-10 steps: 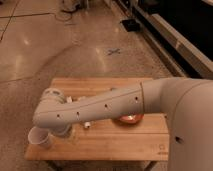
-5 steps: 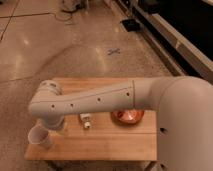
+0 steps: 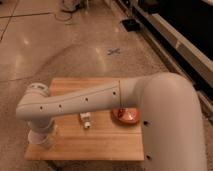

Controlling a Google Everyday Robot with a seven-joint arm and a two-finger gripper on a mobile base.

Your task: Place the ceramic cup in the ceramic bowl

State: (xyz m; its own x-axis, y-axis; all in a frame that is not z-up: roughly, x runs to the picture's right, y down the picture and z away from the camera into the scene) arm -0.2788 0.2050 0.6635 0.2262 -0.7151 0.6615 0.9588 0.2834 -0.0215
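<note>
The ceramic cup (image 3: 39, 137), small and plain white, stands near the front left corner of the wooden table (image 3: 100, 142). The ceramic bowl (image 3: 125, 116), glossy orange-red, sits on the right part of the table, partly under my white arm (image 3: 95, 100). My arm reaches across the table from the right and bends down at the left. The gripper (image 3: 43, 126) hangs below the wrist directly over the cup, still several centimetres above its top. The wrist hides most of the gripper.
A white bottle with a label (image 3: 85, 119) lies on the table between the cup and the bowl. The table stands on a speckled floor with a blue cross mark (image 3: 114, 51). Dark shelving (image 3: 170, 25) runs along the right.
My arm has shifted so that it covers less of the bowl. The wrist has moved left to over the cup at the table's left front. Cup, bottle and bowl have not moved.
</note>
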